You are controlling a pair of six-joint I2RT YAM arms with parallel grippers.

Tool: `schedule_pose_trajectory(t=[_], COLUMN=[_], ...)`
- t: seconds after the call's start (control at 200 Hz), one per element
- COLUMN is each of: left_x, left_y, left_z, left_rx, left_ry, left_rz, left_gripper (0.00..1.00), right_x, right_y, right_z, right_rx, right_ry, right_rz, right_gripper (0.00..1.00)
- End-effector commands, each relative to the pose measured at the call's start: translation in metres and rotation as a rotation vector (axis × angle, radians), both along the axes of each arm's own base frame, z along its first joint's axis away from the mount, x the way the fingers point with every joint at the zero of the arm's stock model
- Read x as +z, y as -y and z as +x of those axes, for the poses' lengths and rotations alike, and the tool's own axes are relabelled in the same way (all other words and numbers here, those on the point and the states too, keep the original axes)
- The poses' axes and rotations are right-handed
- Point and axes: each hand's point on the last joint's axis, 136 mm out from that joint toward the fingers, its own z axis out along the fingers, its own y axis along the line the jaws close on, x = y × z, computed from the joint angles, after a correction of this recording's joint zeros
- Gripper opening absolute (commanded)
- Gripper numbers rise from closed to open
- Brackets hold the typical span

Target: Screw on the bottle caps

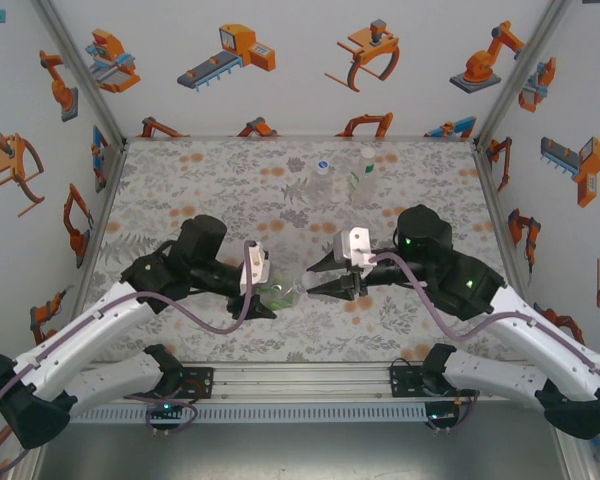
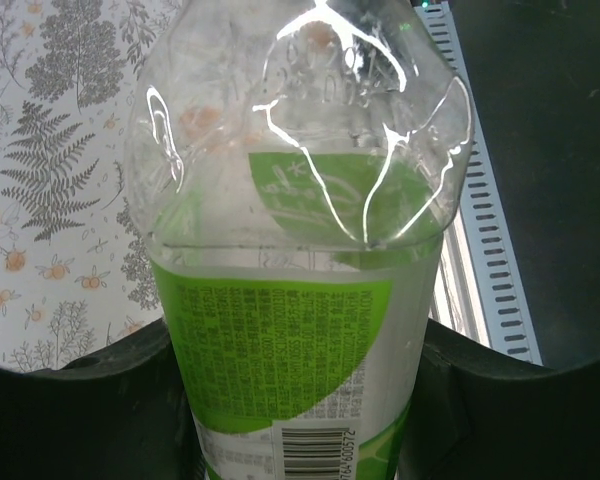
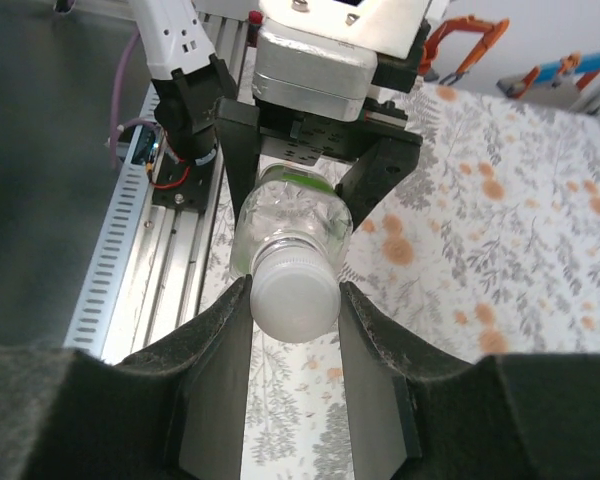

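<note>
A clear bottle with a green label (image 2: pixel 280 330) lies on its side above the table, and my left gripper (image 2: pixel 300 410) is shut on its labelled body. In the top view the bottle (image 1: pixel 283 293) spans the gap between my left gripper (image 1: pixel 270 292) and right gripper (image 1: pixel 325 281). A white bottle cap (image 3: pixel 295 295) sits on the bottle's neck (image 3: pixel 290 225). My right gripper (image 3: pixel 294 300) is shut on that cap, a finger pressed against each side. Two more clear bottles (image 1: pixel 323 181) (image 1: pixel 363 176) stand upright at the back of the table, one with a blue top, the other with a white top.
The flowered table top (image 1: pixel 210 190) is walled on three sides. A metal rail with the arm bases (image 1: pixel 300 378) runs along the near edge. Both arms reach inward and meet at the middle front.
</note>
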Motion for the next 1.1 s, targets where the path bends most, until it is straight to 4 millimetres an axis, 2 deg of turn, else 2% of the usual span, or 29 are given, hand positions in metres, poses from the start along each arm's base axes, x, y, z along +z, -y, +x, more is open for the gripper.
schedule_pose_trajectory(t=[0.0,0.16,0.401,0.696,1.091], left_x=[0.006,0.007,0.004,0.009,0.014], left_y=[-0.003,-0.004,-0.002,-0.002,-0.002], left_z=[-0.015,-0.017,-0.011,-0.009,-0.009], left_rx=[-0.073,-0.076,-0.047,-0.038,-0.04], left_ry=[-0.002,-0.002,-0.012,-0.021,-0.029], left_rz=[-0.037,-0.04,-0.019,-0.042,-0.068], left_gripper=[0.0,0.0,0.0,0.0,0.0], right_x=[0.002,-0.004,0.001,-0.007,-0.024], right_y=[0.0,-0.005,-0.008,-0.014,-0.02], right_z=[-0.008,-0.011,-0.011,-0.015,-0.005], right_rx=[0.074,0.108,0.102,0.142,0.089], right_ry=[0.084,0.062,0.068,0.046,0.018], right_rz=[0.0,0.002,0.032,0.017,-0.033], right_gripper=[0.0,0.0,0.0,0.0,0.0])
